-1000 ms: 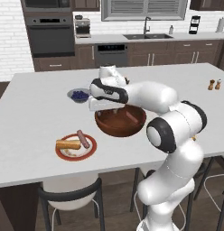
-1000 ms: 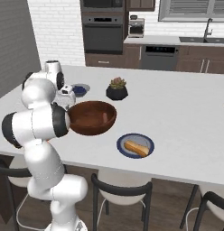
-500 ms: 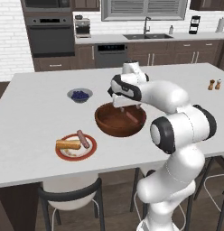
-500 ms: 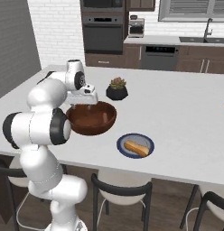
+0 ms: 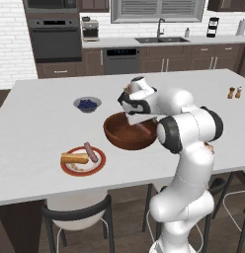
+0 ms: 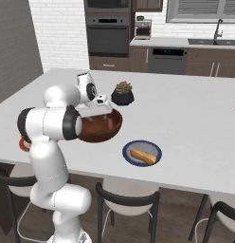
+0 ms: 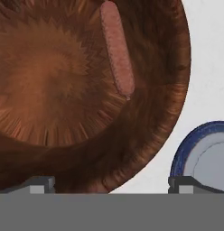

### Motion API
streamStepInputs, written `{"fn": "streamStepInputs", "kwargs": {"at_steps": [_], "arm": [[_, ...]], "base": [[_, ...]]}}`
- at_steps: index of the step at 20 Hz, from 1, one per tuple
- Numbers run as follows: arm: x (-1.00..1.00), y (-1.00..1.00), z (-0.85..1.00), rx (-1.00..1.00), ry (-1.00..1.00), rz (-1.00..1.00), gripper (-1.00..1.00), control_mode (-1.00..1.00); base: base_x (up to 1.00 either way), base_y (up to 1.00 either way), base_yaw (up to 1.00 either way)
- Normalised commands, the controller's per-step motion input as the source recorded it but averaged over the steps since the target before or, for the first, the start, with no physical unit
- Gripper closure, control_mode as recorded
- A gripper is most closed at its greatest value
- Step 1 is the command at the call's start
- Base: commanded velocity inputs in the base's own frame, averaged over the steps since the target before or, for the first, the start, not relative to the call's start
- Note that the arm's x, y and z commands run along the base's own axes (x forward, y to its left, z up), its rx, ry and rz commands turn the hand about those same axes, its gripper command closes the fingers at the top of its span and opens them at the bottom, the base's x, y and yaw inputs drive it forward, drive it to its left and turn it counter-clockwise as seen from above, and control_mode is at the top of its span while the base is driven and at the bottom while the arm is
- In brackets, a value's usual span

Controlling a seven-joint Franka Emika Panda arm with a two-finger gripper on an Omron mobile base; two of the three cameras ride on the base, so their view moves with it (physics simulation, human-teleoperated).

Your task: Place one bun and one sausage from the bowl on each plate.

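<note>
- Hovering over the bowl (image 5: 125,136), the white arm folds forward from its base and bends at a dark elbow joint, its hand (image 5: 140,118) pointed down at the bowl's hollow.
- The hand (image 7: 109,182) looks down into the bowl (image 7: 55,81); its two dark fingertips (image 7: 39,184) stand wide apart at the near rim, nothing between them.
- The bowl (image 6: 98,128) is round, deep and reddish-brown, its wood grain fanning out from the centre in streaks.
- One sausage (image 7: 117,48), a slim pink-brown cylinder with rounded ends and a faintly grainy skin, lies against the bowl's inner wall; it also shows inside the bowl beneath the hand (image 5: 143,129).
- Just beside the bowl, on the pale grey surface (image 5: 40,133), lies the blue plate (image 6: 142,153), flat and round with a grey-blue centre, carrying a golden-tan bun (image 6: 143,154); its dark rim (image 7: 195,149) sits close to the bowl.
- On the bowl's other side, the white plate (image 5: 83,161) with a red-orange rim holds a second bun (image 5: 75,158) and a second sausage (image 5: 90,152), side by side.
- Beyond the bowl stand a small grey bowl of blueberries (image 5: 87,104) and a black pot with a succulent (image 6: 122,94).
</note>
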Motion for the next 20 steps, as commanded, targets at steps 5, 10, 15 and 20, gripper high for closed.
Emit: {"fn": "streamStepInputs", "kwargs": {"at_steps": [5, 10, 15, 20], "arm": [[0.78, 0.06, -0.48, 0.0, -0.11, 0.0, -1.0, -1.0], [0.05, -0.43, -0.71, -0.05, -0.05, 0.0, -1.0, -1.0], [0.12, -0.19, -0.58, -0.01, 0.02, 0.0, -1.0, -1.0], [0.29, 0.0, -0.38, 0.0, -0.05, 0.0, -1.0, -1.0]], "base": [[0.0, 0.0, 0.0], [0.0, 0.0, 0.0], [0.0, 0.0, 0.0], [0.0, 0.0, 0.0]]}}
